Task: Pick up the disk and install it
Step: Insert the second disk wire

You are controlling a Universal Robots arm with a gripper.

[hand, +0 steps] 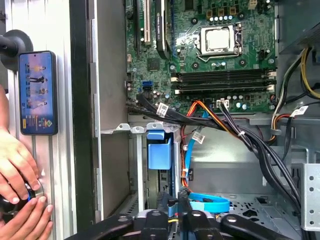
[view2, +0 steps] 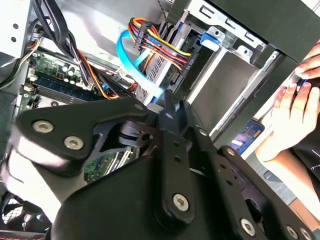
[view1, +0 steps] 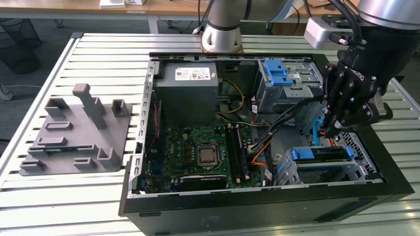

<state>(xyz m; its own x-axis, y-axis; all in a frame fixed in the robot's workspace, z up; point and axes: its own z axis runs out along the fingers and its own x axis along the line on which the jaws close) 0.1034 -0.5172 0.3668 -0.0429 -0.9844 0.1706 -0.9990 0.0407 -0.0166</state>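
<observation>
The disk (view1: 325,154) stands on edge in the lower drive bay at the exterior view's right, inside the open computer case (view1: 262,206). Its blue frame (hand: 159,152) shows between the bay's metal walls in the first wrist view. In the second wrist view, coloured wires and a flat blue cable (view2: 132,60) run to the disk's grey end (view2: 156,69). My black gripper (view1: 326,133) hangs just above the bay. Its fingers are pressed together at the tips (view2: 167,100), close to the blue cable. In the first wrist view the gripper (hand: 172,206) sits right over the bay's opening.
A grey power-supply box (view1: 190,93), an upper drive cage with a blue latch (view1: 279,73) and the motherboard (view1: 203,152) lie inside the case. Black cable bundles (hand: 250,145) cross beside the bay. A grey fixture (view1: 72,132) sits on the table. A person's hands (hand: 17,200) and a phone (hand: 37,92) are outside the case wall.
</observation>
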